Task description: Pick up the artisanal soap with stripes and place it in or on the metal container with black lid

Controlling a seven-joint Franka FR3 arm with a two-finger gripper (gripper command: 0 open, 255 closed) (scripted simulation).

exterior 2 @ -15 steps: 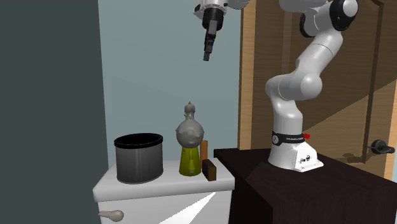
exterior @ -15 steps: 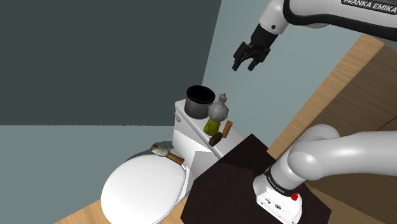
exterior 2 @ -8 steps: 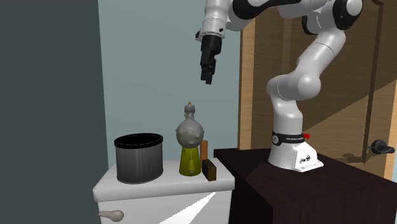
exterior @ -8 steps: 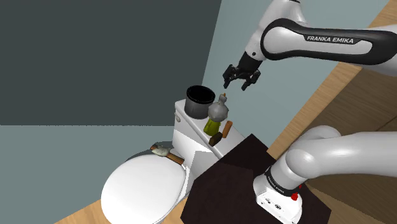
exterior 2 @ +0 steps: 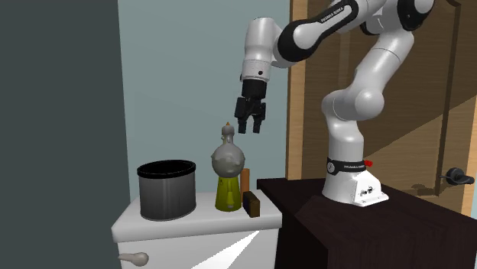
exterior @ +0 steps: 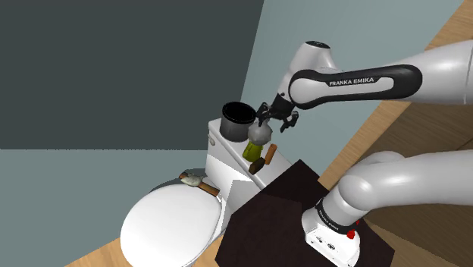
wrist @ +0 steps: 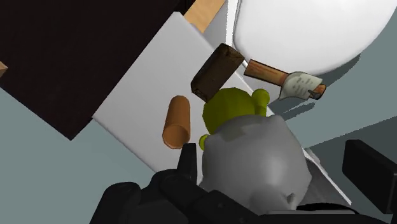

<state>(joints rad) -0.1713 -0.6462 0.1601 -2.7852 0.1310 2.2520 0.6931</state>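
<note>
The soap, a dark brown block (exterior: 258, 164) (exterior 2: 251, 202) (wrist: 216, 71), lies on the white toilet tank lid (exterior: 227, 152) (exterior 2: 191, 225) next to a bottle with a round grey top and yellow-green base (exterior: 257, 136) (exterior 2: 227, 172) (wrist: 254, 159). A dark grey container with a black rim (exterior: 238, 120) (exterior 2: 166, 189) stands at the tank's far end. My gripper (exterior: 274, 121) (exterior 2: 250, 126) (wrist: 277, 172) hangs open level with the bottle's tip, just beside it and well above the soap. Nothing is between its fingers.
An orange cylinder (exterior: 270, 152) (exterior 2: 245, 179) (wrist: 177, 120) lies beside the soap. A small brown-handled tool (exterior: 193, 180) (wrist: 286, 77) rests on the closed toilet lid (exterior: 170, 220). The dark stand (exterior: 280, 205) (exterior 2: 367, 222) adjoins the tank. A wooden door with a handle (exterior 2: 456, 175) is behind.
The arm has lowered the gripper from high above the tank down to the bottle's top. The fingers stayed open. Nothing on the tank moved.
</note>
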